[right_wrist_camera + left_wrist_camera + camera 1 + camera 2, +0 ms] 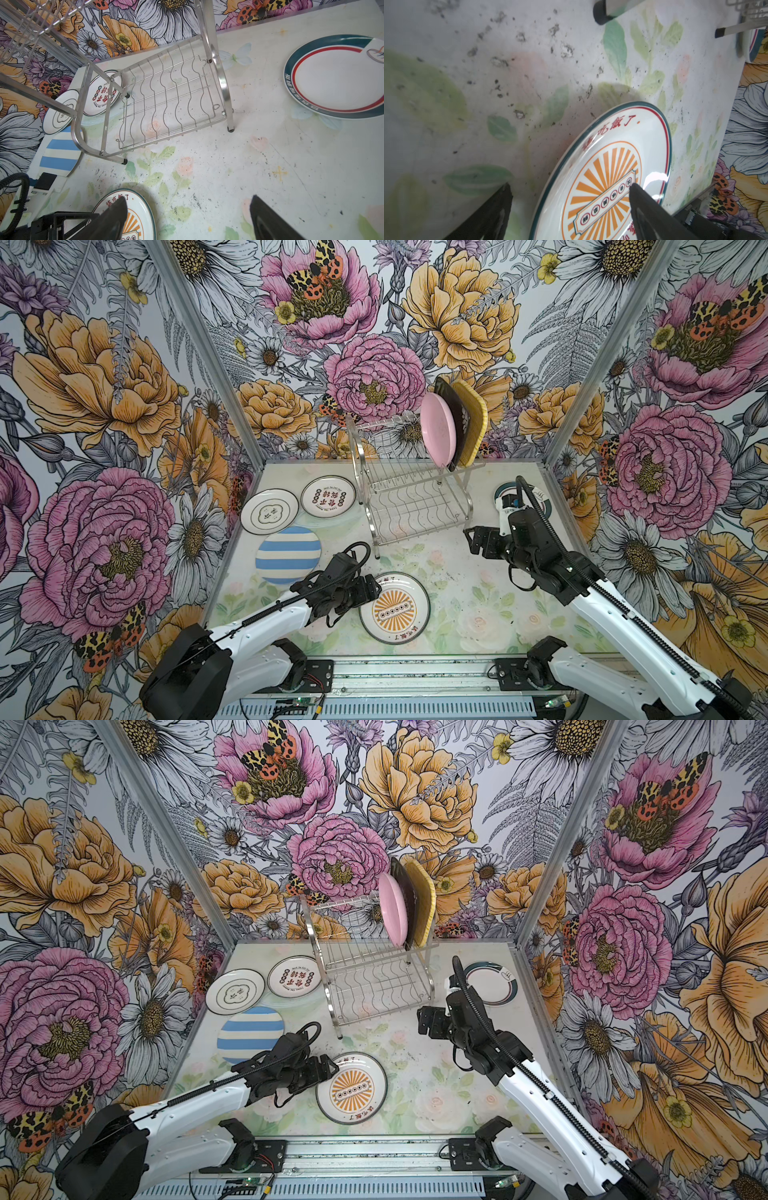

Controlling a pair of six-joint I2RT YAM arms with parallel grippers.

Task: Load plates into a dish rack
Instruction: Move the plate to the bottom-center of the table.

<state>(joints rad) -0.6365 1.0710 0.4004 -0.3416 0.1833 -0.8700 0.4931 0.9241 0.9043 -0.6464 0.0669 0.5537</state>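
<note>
While left pincer point(570, 185) gapes — astride sunburst plate point(609, 164), unclamped

Three plates point(441, 429) upright in rack point(415, 506) top tier; five flat on table point(478, 605).

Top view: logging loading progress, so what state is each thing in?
dish rack: upright, three plates on upper tier.
pink plate: racked on edge.
black plate: racked on edge.
yellow plate: racked on edge.
orange-sunburst plate: flat on table.
blue-striped plate: flat on table.
black-print white plate: flat on table.
red-print white plate: flat on table.
teal-rimmed plate: flat on table.
left gripper: open, straddling orange-sunburst plate's rim.
right gripper: open, empty.
</note>
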